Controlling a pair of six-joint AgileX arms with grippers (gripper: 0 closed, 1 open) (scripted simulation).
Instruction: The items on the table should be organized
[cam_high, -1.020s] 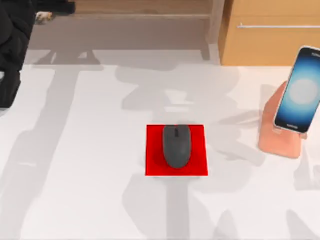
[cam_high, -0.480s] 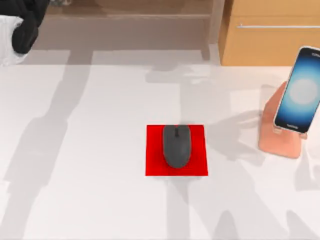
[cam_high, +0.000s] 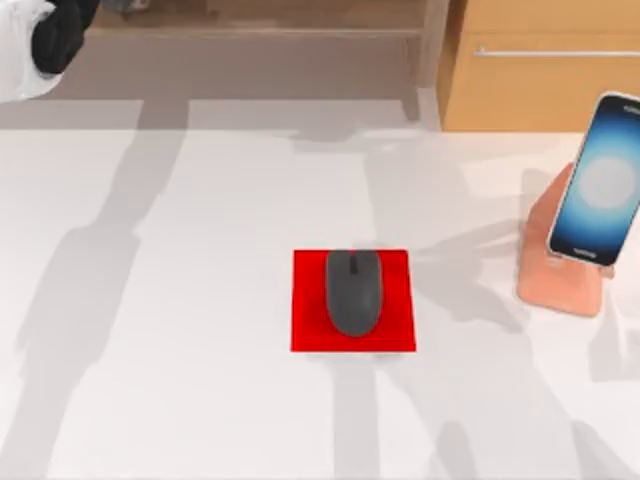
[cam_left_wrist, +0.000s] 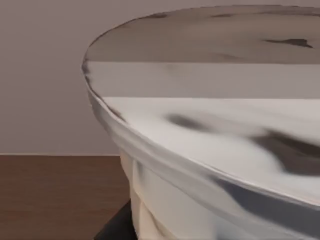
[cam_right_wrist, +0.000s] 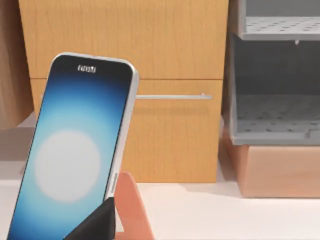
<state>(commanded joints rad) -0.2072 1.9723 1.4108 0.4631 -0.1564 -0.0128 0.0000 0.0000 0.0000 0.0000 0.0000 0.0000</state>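
Receding to the table's far-left corner, left hand carries the cup.

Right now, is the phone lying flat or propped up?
Propped up. The phone leans tilted on the pink stand at the table's right, its lit screen facing outward.

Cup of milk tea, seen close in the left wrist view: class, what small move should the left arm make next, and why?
Probably bring the cup in over the bare left part of the table. The left gripper sits at the top view's far left corner, past the table edge, while the mouse lies on the red mat and the smartphone leans on its stand.
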